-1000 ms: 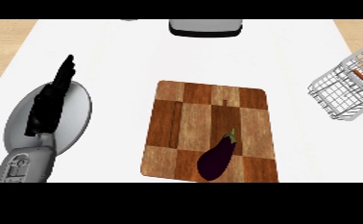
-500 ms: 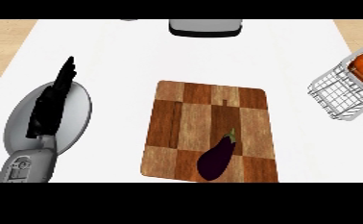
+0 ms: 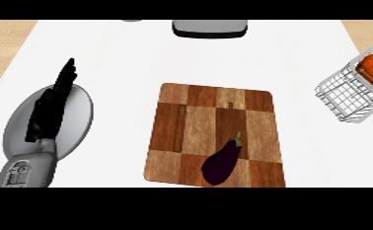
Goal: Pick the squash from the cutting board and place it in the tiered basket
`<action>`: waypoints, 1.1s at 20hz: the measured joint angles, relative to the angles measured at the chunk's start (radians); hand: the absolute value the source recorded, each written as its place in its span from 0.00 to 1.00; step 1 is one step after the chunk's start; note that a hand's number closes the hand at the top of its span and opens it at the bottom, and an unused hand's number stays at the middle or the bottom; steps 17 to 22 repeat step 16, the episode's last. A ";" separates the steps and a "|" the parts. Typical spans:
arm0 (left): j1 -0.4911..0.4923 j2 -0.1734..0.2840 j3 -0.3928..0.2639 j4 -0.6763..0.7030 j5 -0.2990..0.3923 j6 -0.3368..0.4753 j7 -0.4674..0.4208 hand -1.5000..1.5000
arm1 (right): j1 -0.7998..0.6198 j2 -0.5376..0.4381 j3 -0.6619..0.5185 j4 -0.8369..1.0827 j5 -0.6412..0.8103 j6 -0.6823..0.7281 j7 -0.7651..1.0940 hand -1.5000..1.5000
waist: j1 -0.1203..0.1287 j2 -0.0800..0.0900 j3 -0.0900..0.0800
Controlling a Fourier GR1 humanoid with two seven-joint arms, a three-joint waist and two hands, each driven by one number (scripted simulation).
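Eggplant, dark purple with a green stem, lies on the wooden cutting board near the middle of its lower edge, stem pointing up and to the right. No other item lies on that board, so the squash named in the task is not on it. At the right edge of the view stands the wire basket, white and tilted in the frame, and something orange shows at its upper part; it may be the squash, but only a small piece of it is visible, so that stays uncertain. The basket is well apart from the board.

On the left, the left hand rests over a grey round plate, its black fingers straight and held together, pointing up the counter and holding nothing. The grey forearm comes in from the lower left corner. A dark grey tray-like object sits at the counter's far edge.
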 measured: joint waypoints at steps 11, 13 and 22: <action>0.002 -0.003 0.001 -0.004 -0.002 -0.004 -0.011 0.50 | -0.005 -0.250 -0.068 0.235 -0.033 0.154 0.074 0.00 | 0.012 0.011 0.004; 0.003 -0.007 0.000 -0.008 0.001 -0.005 -0.009 0.50 | 0.013 -0.272 -0.075 0.256 -0.040 0.159 0.064 0.00 | 0.013 0.013 0.006; 0.011 -0.006 0.000 -0.005 -0.001 -0.005 -0.024 0.50 | 0.039 -0.294 -0.091 0.279 -0.060 0.169 0.049 0.00 | 0.010 0.014 0.008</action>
